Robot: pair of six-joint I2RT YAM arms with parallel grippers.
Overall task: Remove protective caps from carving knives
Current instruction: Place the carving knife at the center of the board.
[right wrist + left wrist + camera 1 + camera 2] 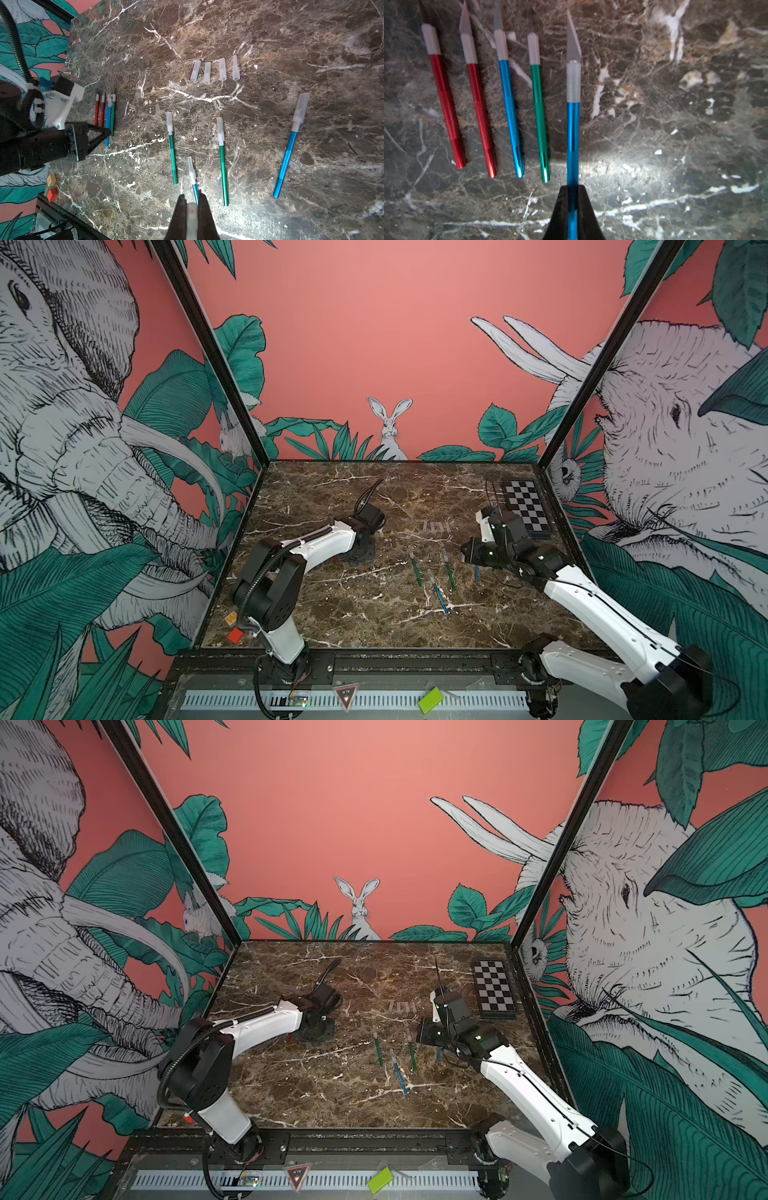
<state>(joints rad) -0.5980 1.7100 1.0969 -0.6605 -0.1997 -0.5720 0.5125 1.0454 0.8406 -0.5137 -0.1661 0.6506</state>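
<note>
**Bare blue knife in left jaws, loose cap in right**

Clamped by the very tail of its handle in the left gripper [572,191], jaws narrowed right down onto it: held blue knife [573,124], uncapped, with knurled silver collar and grey blade aimed straight ahead of the fingertips. Cannot tell whether resting on the marble table [675,135] or raised off it.

Just beside those jaws, lying side by side with tips aimed roughly the same way: four bare knives [538,116], two red, one blue, one green, with the green nearest the held handle and apart from it.

Pinched between the black fingers of the right gripper [192,199], jaws all but closed: held cap [191,220], pale and translucent.

Directly ahead of those fingertips, handle partly hidden behind them: near blue knife [192,172], cap on. Flanking it, one on each side: two green knives [172,153], both capped. Farther out to one side of the right jaws, well apart: big blue knife [287,158], thicker in the handle, also capped. Beyond all four, farther ahead of the jaws: four loose caps [207,72] in a tidy row, open mouths facing back toward the fingertips.

In both top views, beyond the right jaws at the far table corner: checkerboard [525,506]. Behind the left jaws, at the near edge by the arm's base: red block [235,635].
</note>
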